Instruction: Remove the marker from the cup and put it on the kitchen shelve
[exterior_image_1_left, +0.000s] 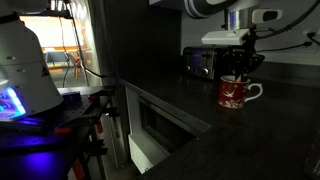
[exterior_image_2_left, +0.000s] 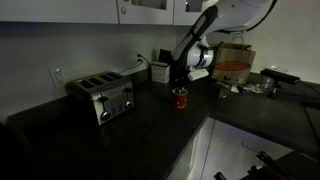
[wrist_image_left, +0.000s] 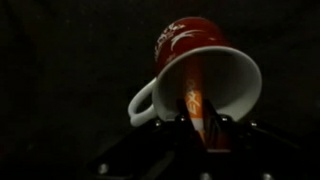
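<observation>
Wrist view: one cup (wrist_image_left: 185, 40) (red, white inside), one marker (wrist_image_left: 193, 100) in it, one pincer (wrist_image_left: 203, 138) tight around the marker.

The red, white-patterned cup (wrist_image_left: 205, 62) stands upright just under the fingers (wrist_image_left: 233, 133). The orange-red marker (wrist_image_left: 192, 100) leans inside it, its top reaching between them.

Pretty clearly a home kitchen: dark L-shaped table (exterior_image_2_left: 120, 140), silver toaster (exterior_image_2_left: 103, 97) by the wall, white cabinets (exterior_image_2_left: 80, 10) overhead, wall outlet (exterior_image_2_left: 57, 74), red cup (exterior_image_2_left: 181, 99) sitting out.
</observation>
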